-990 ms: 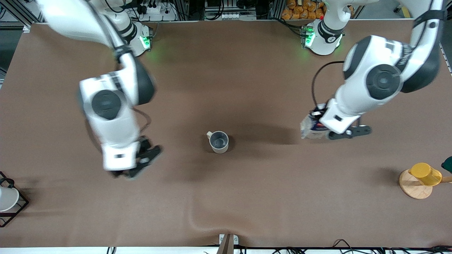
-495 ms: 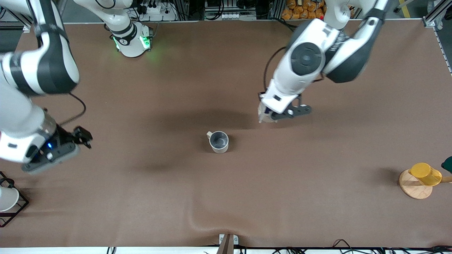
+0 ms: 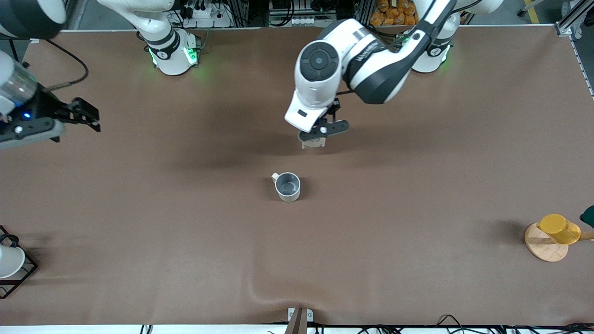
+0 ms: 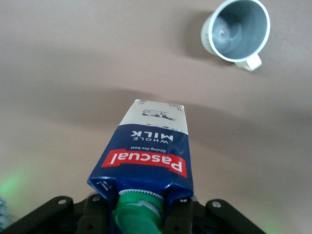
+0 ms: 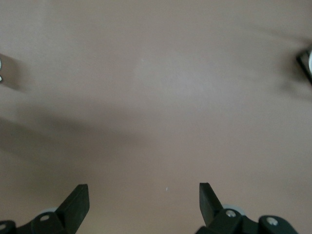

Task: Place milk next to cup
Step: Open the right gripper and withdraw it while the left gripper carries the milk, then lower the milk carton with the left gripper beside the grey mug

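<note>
The cream mug [image 3: 287, 186] with a grey inside stands upright at the middle of the table; it also shows in the left wrist view [image 4: 237, 31]. My left gripper [image 3: 320, 134] is shut on the milk carton [image 4: 148, 151], dark blue with a green cap and red label band, and holds it in the air over the table a little toward the robots' bases from the mug. In the front view only the carton's pale bottom [image 3: 313, 144] shows under the hand. My right gripper [image 3: 86, 114] is open and empty, up over the right arm's end of the table, and shows in its wrist view [image 5: 144, 204].
A yellow cup [image 3: 559, 228] sits on a round wooden stand [image 3: 543, 246] at the left arm's end. A white cup [image 3: 10, 261] sits in a black wire rack [image 3: 25, 271] at the right arm's end. The brown table cover has a wrinkle [image 3: 274, 292] near the front edge.
My left gripper has carried the milk from the left arm's end toward the middle, close to the mug. My right arm has swung away toward its own end and risen.
</note>
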